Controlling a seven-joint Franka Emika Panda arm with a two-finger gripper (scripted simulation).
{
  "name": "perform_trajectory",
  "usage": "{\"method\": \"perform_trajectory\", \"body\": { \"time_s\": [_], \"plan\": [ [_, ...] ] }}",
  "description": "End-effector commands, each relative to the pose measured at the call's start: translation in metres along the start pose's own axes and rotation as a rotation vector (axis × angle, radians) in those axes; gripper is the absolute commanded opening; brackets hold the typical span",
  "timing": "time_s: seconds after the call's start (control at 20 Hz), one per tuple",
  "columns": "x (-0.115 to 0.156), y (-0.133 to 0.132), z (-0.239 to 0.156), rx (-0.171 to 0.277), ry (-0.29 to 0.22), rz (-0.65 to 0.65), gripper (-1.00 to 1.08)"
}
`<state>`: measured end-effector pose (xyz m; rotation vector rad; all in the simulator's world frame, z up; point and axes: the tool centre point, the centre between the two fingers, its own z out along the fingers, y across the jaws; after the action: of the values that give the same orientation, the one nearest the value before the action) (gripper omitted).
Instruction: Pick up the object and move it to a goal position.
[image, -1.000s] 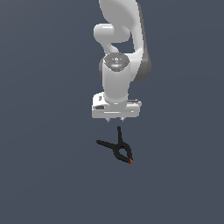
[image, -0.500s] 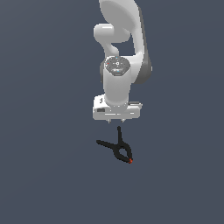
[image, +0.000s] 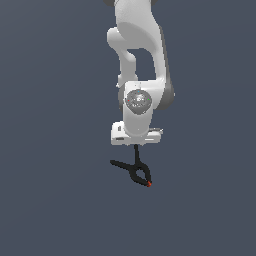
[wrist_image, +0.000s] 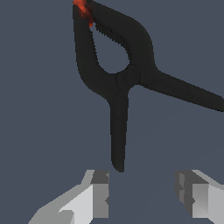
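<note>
The object, a small black spring clamp (image: 136, 170) with a red-orange tip (image: 149, 184), lies on the dark floor just below the white hand. In the wrist view the clamp (wrist_image: 124, 79) fills the picture, with its looped jaws closed at the red tip (wrist_image: 82, 9) and its two handles splayed. My gripper (image: 136, 146) hovers right above one handle. In the wrist view the gripper (wrist_image: 142, 193) is open and empty. The end of one handle (wrist_image: 118, 162) lies just beyond the gap, close to one finger (wrist_image: 98, 192). The other finger (wrist_image: 192, 192) stands apart from it.
The white arm (image: 140, 60) rises straight above the hand. The floor is a plain dark grey-blue surface (image: 50, 200). No other object shows in either view.
The hand has come down toward the clamp. The clamp has not moved.
</note>
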<state>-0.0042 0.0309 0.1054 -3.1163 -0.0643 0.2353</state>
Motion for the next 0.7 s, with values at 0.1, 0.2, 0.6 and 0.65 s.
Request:
{"method": "perform_trajectory", "body": {
  "time_s": [0.1,0.2,0.6,0.65],
  "plan": [
    [0.000,-0.006,0.029,0.002,-0.065,-0.003,0.28],
    [0.000,-0.008,0.038,0.002,-0.086,-0.005,0.28],
    [-0.001,-0.012,0.055,0.003,-0.123,-0.006,0.28],
    [-0.001,-0.011,0.054,0.003,-0.121,-0.006,0.28]
  ]
}}
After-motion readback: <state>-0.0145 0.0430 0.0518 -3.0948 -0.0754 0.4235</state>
